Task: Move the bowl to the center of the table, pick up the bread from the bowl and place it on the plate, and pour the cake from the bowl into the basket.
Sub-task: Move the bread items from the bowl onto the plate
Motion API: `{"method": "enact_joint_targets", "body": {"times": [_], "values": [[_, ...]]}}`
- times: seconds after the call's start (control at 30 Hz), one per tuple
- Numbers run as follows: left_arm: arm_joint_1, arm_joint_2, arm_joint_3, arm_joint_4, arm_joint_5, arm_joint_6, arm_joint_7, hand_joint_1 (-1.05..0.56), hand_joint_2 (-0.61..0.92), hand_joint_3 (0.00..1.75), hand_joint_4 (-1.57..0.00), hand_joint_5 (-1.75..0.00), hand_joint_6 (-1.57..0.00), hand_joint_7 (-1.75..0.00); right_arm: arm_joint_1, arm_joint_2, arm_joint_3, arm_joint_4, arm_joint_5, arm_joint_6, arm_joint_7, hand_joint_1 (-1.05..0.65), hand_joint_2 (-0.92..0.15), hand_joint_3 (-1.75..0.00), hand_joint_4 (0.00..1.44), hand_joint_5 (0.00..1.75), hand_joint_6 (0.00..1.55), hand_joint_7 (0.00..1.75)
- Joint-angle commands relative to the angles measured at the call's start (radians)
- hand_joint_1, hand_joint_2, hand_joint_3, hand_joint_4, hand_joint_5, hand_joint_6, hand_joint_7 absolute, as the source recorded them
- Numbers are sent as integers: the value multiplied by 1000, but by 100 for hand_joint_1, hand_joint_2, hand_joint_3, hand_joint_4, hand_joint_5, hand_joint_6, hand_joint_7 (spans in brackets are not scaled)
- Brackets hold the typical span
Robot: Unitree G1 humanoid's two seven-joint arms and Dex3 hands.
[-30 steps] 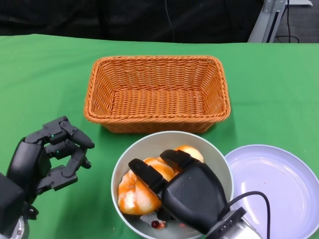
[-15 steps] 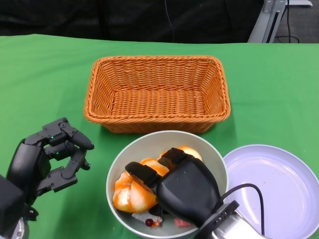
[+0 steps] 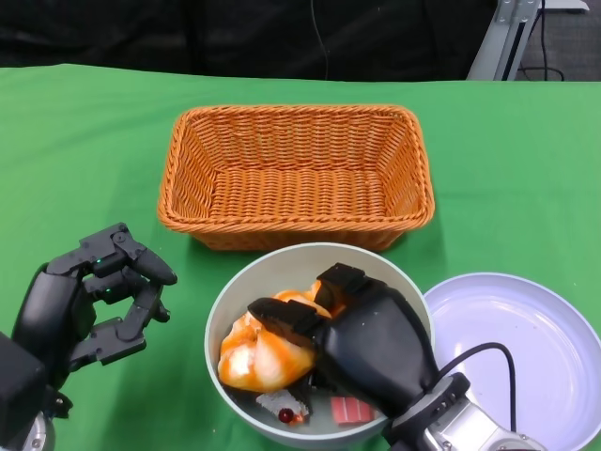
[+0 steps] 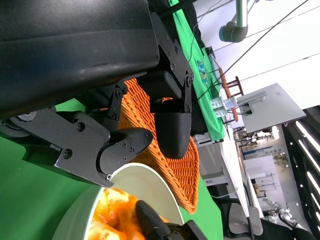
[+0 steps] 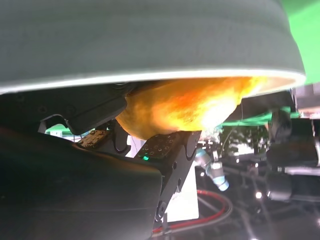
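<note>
A pale grey bowl [image 3: 274, 274] stands on the green table just in front of the basket. In it lies an orange glazed bread [image 3: 266, 355], and my right hand [image 3: 376, 346] reaches in from the near side and grips the bread, its fingers wrapped over the top. In the right wrist view the bread [image 5: 190, 105] sits between that hand's fingers under the bowl [image 5: 140, 40] rim. A small red piece of cake [image 3: 352, 411] and a dark red bit [image 3: 286, 414] lie on the bowl's floor. My left hand [image 3: 89, 296] hovers left of the bowl, fingers curled nearly shut, holding nothing.
An orange wicker basket [image 3: 296, 111] with nothing in it stands behind the bowl. A white plate [image 3: 526, 348] lies to the bowl's right, near the table's front right. Bare green cloth stretches to the left and far right.
My right hand has shifted a little to the right in the bowl with the bread, uncovering the red piece of cake. The bowl has moved slightly. The left hand has stayed in place.
</note>
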Motion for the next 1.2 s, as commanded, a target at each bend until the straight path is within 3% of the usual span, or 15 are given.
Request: {"method": "enact_joint_targets", "body": {"times": [0.03, 0.2, 0.27, 0.3, 0.37, 0.47, 0.6, 1.2], "values": [[-11, 13, 10, 17, 5, -26, 10, -7, 67, 92, -74, -160, -71, -134, -8, -17, -31, 10, 43, -23, -14, -31, -89, 0, 76, 138, 121, 2], [-14, 10, 10, 25, 11, -33, 20, -8, 67, 91, -75, -159, -72, -133, 4, -16, -60, -26, 94, -45, -4, -25, -88, 0, 71, 150, 121, 10], [-14, 11, 9, 25, 15, -32, 23, -8, 68, 91, -75, -158, -72, -133, 11, -18, -68, -45, 110, -48, 11, -25, -90, 0, 68, 156, 89, 73], [-13, 12, 8, 24, 20, -32, 28, -8, 68, 91, -75, -158, -72, -133, 18, -19, -75, -63, 126, -53, 31, -25, -90, 0, 68, 155, 82, 85], [-13, 13, 8, 24, 25, -31, 34, -8, 67, 90, -75, -158, -72, -133, 34, -20, -90, -102, 163, -62, 64, -25, -92, 0, 69, 151, 79, 86], [-14, 13, 9, 27, 26, -31, 34, -8, 68, 90, -74, -159, -71, -133, 51, -18, -108, -138, 193, -71, 91, -24, -92, 0, 75, 139, 93, 58], [-15, 15, 8, 30, 30, -34, 36, -8, 68, 91, -74, -159, -71, -133, 84, 3, -139, -198, 266, -81, 146, -22, -92, -4, 80, 129, 98, 52], [-20, 19, 8, 45, 37, -43, 41, -9, 69, 88, -76, -156, -72, -131, 155, 45, -232, -303, 431, -123, 262, -18, -92, -8, 82, 134, 96, 64]]}}
